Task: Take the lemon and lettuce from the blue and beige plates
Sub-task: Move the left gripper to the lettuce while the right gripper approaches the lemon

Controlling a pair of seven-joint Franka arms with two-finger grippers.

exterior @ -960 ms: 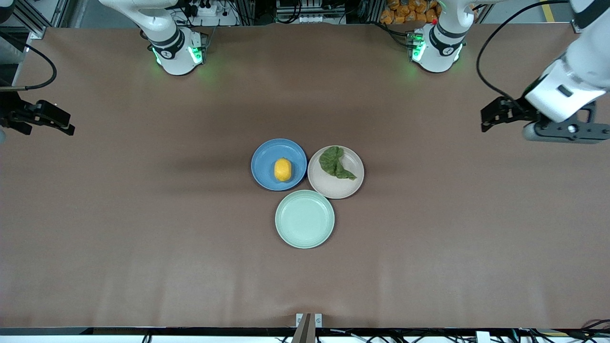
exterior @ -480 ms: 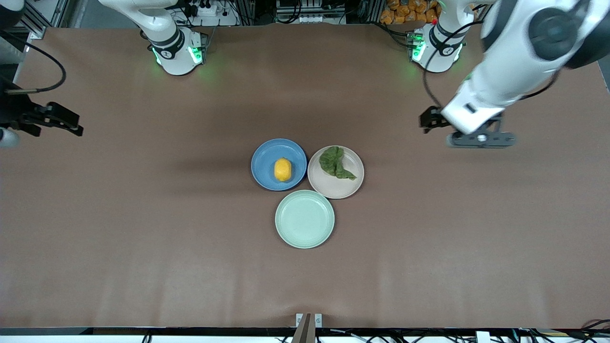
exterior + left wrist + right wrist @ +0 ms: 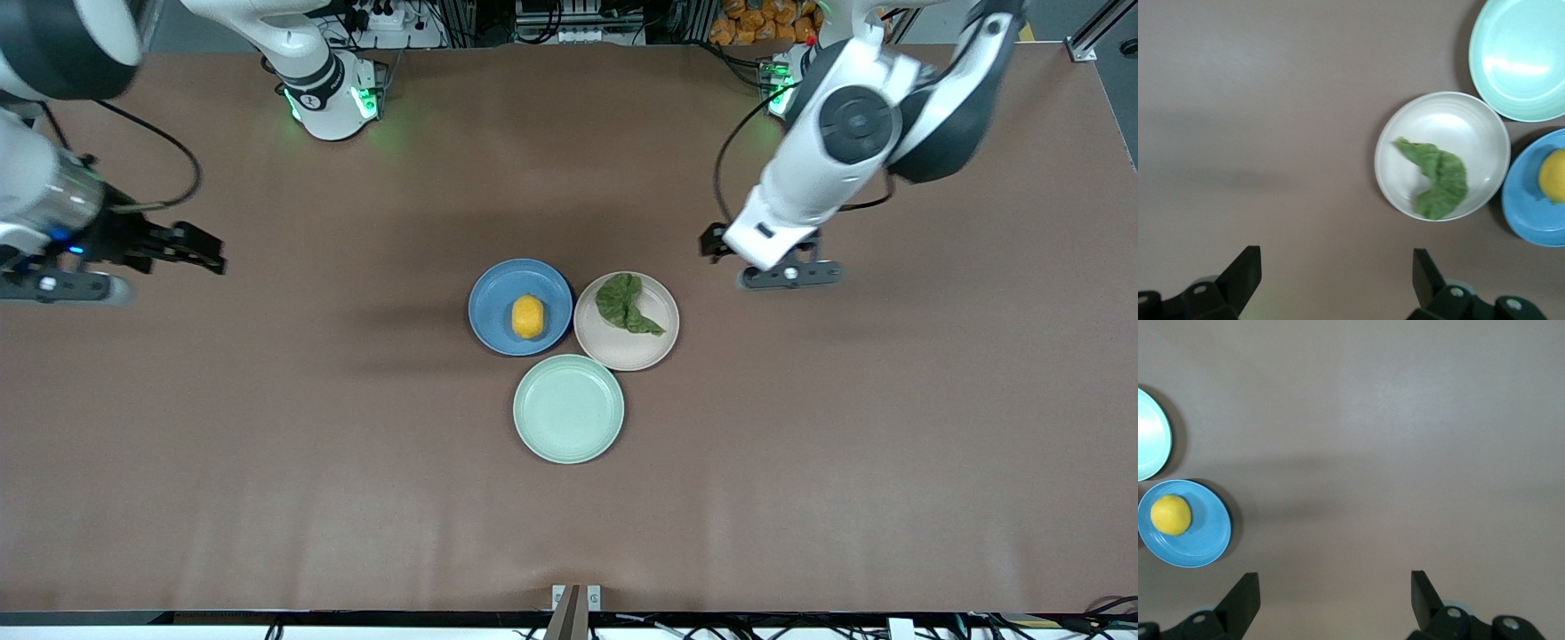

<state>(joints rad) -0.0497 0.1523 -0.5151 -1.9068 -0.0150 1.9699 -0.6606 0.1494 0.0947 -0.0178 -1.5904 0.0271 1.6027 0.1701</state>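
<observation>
Two arms have swung in toward the plates in the last second, so both reaches are under way; nothing is picked yet. Left end effector (image 3: 711, 242) is spread wide and empty over bare bench (image 3: 267, 462), near the beige plate (image 3: 653, 351) with the lettuce (image 3: 627, 305). Right end effector (image 3: 209, 253), also spread and empty, is well apart from the blue plate (image 3: 492, 307) holding the lemon (image 3: 527, 316).
</observation>
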